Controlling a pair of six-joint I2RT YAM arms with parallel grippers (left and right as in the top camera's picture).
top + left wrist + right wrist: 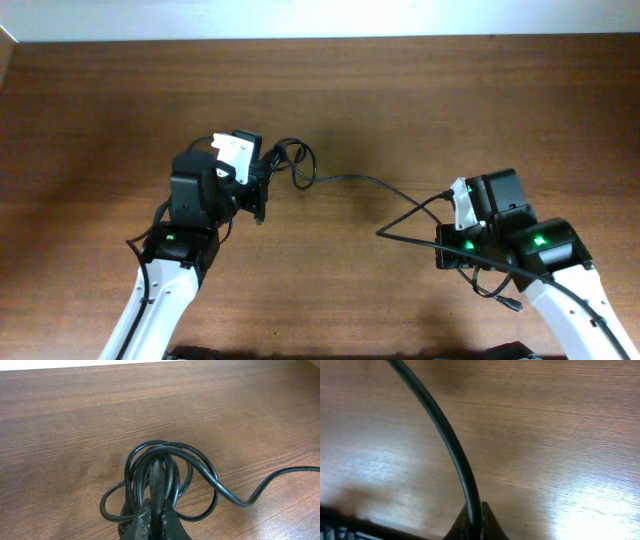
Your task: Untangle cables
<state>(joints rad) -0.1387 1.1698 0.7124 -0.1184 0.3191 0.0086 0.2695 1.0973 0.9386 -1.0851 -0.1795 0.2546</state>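
The cables are thin black cords. A looped bundle (288,160) sits at my left gripper (262,190), and in the left wrist view the coils (165,477) hang in front of the shut fingers (157,512), which pinch a strand. One strand (365,182) runs right across the table to my right gripper (445,235). In the right wrist view that strand (445,435) rises from the shut fingers (476,520). A cable end with a small plug (510,303) lies below the right arm.
The brown wooden table (450,100) fills all views, with its far edge against a white wall at the top. The left arm (170,280) and right arm (570,290) come in from the near edge.
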